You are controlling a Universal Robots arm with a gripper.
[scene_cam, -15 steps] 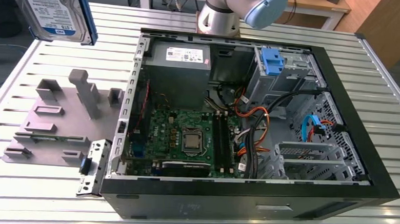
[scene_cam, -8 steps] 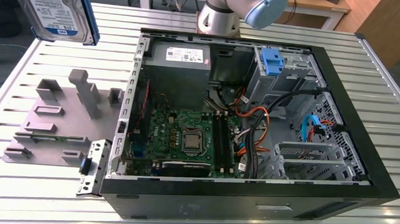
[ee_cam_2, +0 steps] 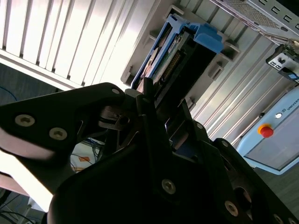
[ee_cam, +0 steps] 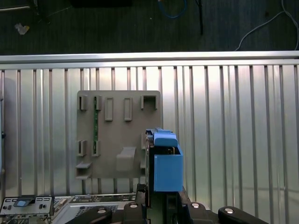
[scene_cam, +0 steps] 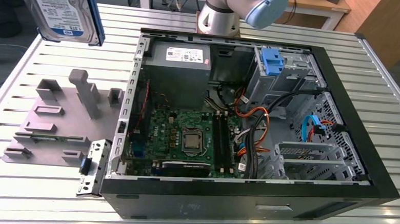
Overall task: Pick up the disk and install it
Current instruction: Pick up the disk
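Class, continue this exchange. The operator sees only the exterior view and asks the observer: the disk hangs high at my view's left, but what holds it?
Observer: The gripper, shut on the disk in the second wrist view.
Operator: What lies below it?
Observer: The first wrist view looks past it onto the grey fixture and the slatted table.
Operator: Where is its blue tab?
Observer: At the end away from the gripper.
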